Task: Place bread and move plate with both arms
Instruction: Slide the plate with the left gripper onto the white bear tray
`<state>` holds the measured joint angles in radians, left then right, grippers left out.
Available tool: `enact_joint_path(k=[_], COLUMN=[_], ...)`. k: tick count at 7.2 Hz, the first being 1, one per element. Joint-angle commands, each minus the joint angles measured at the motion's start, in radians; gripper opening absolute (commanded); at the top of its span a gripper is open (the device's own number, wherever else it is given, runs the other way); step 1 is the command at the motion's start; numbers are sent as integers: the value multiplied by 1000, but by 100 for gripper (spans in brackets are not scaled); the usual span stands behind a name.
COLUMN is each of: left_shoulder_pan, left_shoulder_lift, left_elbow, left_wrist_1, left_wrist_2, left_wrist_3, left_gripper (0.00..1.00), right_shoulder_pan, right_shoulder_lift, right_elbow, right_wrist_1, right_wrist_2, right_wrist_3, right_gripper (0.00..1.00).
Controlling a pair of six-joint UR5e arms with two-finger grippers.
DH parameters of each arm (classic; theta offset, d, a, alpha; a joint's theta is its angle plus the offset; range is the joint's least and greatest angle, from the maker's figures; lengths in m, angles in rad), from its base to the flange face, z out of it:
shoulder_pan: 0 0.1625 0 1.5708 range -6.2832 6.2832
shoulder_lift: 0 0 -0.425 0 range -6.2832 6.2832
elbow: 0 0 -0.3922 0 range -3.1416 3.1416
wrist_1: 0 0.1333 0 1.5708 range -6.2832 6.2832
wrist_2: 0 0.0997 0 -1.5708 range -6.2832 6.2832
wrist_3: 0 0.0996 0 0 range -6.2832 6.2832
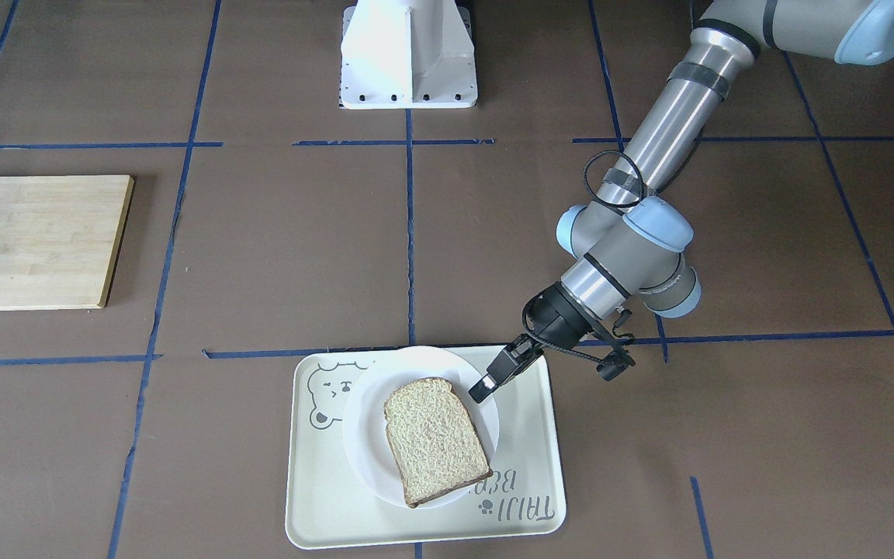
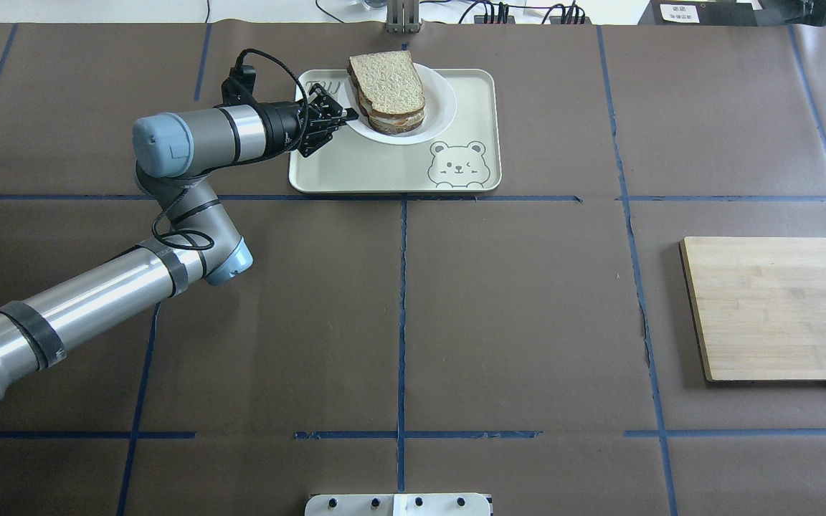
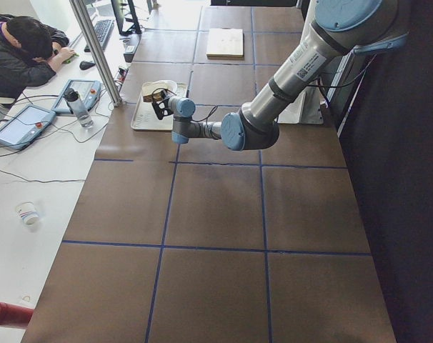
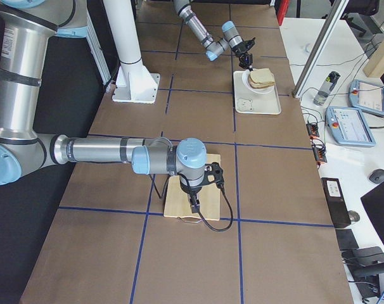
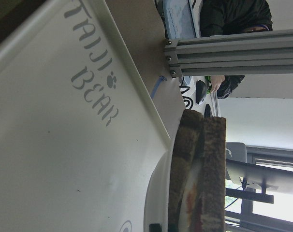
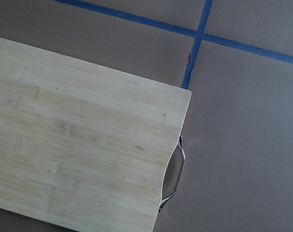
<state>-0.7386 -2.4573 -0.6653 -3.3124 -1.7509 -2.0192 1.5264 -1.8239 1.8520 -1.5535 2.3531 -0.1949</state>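
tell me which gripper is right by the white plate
The left gripper, its tip at the plate's rim on the bear tray. The right gripper hangs far off, above the wooden cutting board.

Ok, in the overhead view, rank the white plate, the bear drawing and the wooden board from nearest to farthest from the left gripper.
1. white plate: its rim is right beside the left gripper.
2. bear drawing: in the tray, near right corner.
3. wooden board: far right.
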Motion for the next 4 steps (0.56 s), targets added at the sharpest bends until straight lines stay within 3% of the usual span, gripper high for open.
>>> enact_joint_path(k=[1, 2, 3, 4], left_shoulder_pan=[-1, 1, 1, -1], left_shoulder_lift=[-26, -29, -35, -37], left_elbow=[87, 105, 111, 113], left_wrist_1=[0, 0, 2, 10], left_wrist_2=[-27, -27, -25, -24], left_wrist_3=[89, 112, 112, 114], left_gripper=[0, 1, 11, 80], right_shoulder_pan=[0, 1, 1, 1], right_shoulder_lift=[-2, 0, 0, 0], right_elbow=[-4, -4, -2, 0], right_wrist_1=[1, 1, 1, 1], right_wrist_2=[0, 0, 0, 0], right_wrist_3=[0, 0, 0, 0], right_gripper=[100, 100, 100, 100])
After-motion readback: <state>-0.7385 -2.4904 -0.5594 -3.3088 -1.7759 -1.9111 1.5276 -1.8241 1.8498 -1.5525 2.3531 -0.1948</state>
